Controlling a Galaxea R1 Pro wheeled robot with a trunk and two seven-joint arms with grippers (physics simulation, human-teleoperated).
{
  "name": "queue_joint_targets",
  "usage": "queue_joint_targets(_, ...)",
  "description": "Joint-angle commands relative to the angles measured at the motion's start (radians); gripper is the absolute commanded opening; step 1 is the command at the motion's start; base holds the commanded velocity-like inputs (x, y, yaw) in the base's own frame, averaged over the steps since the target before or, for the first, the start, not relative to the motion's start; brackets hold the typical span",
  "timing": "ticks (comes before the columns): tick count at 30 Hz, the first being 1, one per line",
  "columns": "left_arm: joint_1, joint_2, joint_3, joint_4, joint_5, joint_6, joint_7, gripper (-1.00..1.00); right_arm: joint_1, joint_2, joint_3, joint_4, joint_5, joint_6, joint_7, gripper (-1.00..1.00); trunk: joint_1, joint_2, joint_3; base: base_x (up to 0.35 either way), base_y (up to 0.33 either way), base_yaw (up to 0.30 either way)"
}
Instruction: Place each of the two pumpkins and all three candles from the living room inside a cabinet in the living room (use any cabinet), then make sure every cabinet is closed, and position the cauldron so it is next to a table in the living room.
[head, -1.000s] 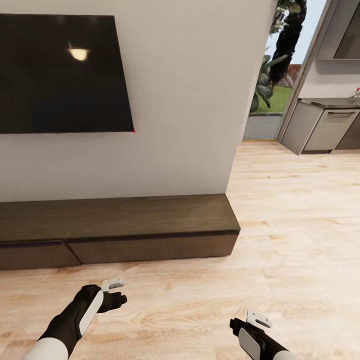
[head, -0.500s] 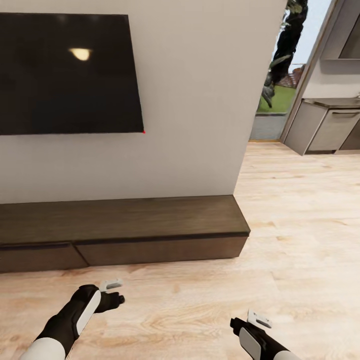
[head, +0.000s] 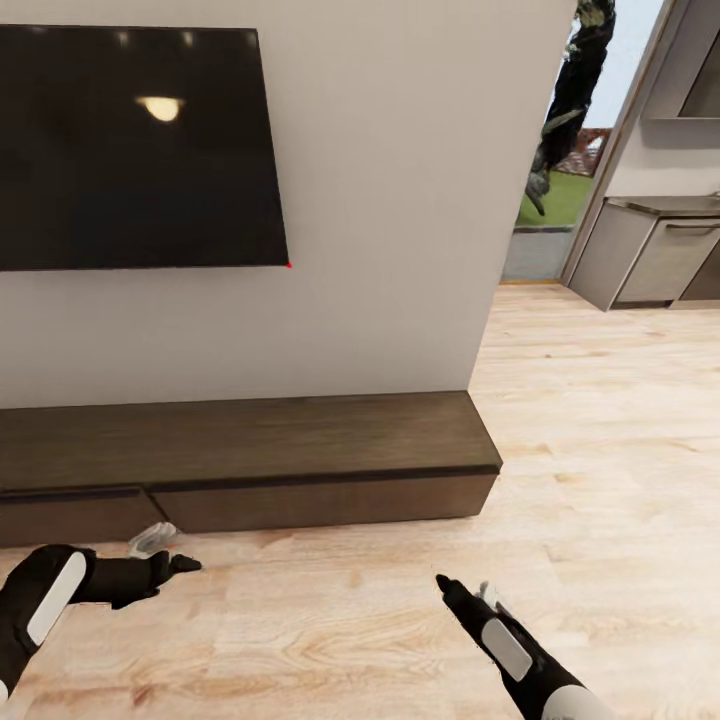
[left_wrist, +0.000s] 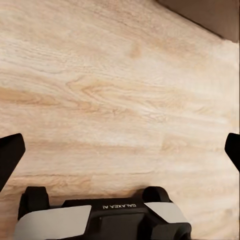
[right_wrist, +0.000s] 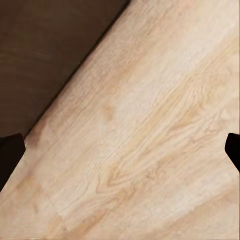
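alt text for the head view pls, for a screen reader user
A long, low dark-brown cabinet with its drawers closed runs along a white wall under a black wall-mounted TV. Both arms reach toward it over the light wood floor, with the left gripper near the drawer fronts and the right gripper further back. A doorway on the right opens to a garden, with grey kitchen units beside it.

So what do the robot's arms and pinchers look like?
Both arms are mostly black with white panels. The left gripper has dark fingers and a pale grey piece on top. The right gripper is black and slim, with a white oval panel on its wrist. In the left wrist view, the gripper's base is black and white with small "GALAXEA AI" lettering, and its black fingertips look pointed.
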Motion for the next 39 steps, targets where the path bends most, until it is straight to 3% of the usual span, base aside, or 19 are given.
queue_joint_targets(1, 0.000, 0.025, 0.001, -0.002, 0.001, 0.000, -0.053, 1.00, 0.000, 0.001, -0.021, -0.004, -0.009, -0.001, 0.068, 1.00, 0.000, 0.000, 0.000, 0.000, 0.000, 0.000)
queue_joint_targets(4, 0.000, 0.074, -0.001, 0.001, -0.002, 0.000, -0.194, 1.00, 0.000, 0.003, -0.052, -0.008, -0.021, -0.005, 0.159, 1.00, 0.000, 0.000, 0.000, 0.000, 0.000, 0.000)
queue_joint_targets(7, 0.000, 0.096, 0.002, 0.003, -0.004, 0.000, -0.251, 1.00, 0.000, 0.010, -0.060, -0.010, -0.024, -0.008, 0.182, 1.00, 0.008, -0.014, -0.006, 0.000, 0.000, 0.000)
queue_joint_targets(11, 0.000, 0.113, 0.007, 0.004, -0.002, 0.000, -0.275, 1.00, 0.000, 0.014, -0.065, -0.015, -0.024, -0.010, 0.199, 1.00, 0.023, -0.042, -0.019, 0.000, 0.000, 0.000)
queue_joint_targets(17, 0.000, 0.117, 0.007, 0.004, 0.003, 0.000, -0.308, 1.00, 0.000, 0.015, -0.066, -0.019, -0.020, -0.012, 0.205, 1.00, 0.046, -0.084, -0.038, 0.000, 0.000, 0.000)
queue_joint_targets(22, 0.000, 0.117, 0.001, 0.004, 0.003, 0.000, -0.399, 1.00, 0.000, 0.016, -0.064, -0.021, -0.017, -0.013, 0.205, 1.00, 0.065, -0.119, -0.053, 0.000, 0.000, 0.000)
queue_joint_targets(27, 0.000, 0.113, -0.003, 0.005, 0.003, 0.000, -0.453, 1.00, 0.000, 0.017, -0.065, -0.025, -0.020, -0.012, 0.206, 1.00, 0.084, -0.154, -0.069, 0.000, 0.000, 0.000)
queue_joint_targets(29, 0.000, 0.112, -0.003, 0.005, 0.003, 0.000, -0.478, 1.00, 0.000, 0.030, -0.064, -0.028, -0.018, -0.019, 0.206, 1.00, 0.092, -0.168, -0.075, 0.000, 0.000, 0.000)
queue_joint_targets(34, 0.000, 0.113, -0.003, 0.005, 0.003, 0.000, -0.520, 1.00, 0.000, 0.104, -0.063, -0.046, -0.015, -0.129, 0.206, 1.00, 0.111, -0.203, -0.091, 0.000, 0.000, 0.000)
queue_joint_targets(39, 0.000, 0.113, -0.002, 0.016, 0.003, 0.000, -0.527, 1.00, 0.000, 0.116, -0.100, -0.044, -0.056, -0.155, 0.218, 1.00, 0.130, -0.238, -0.107, 0.000, 0.000, 0.000)
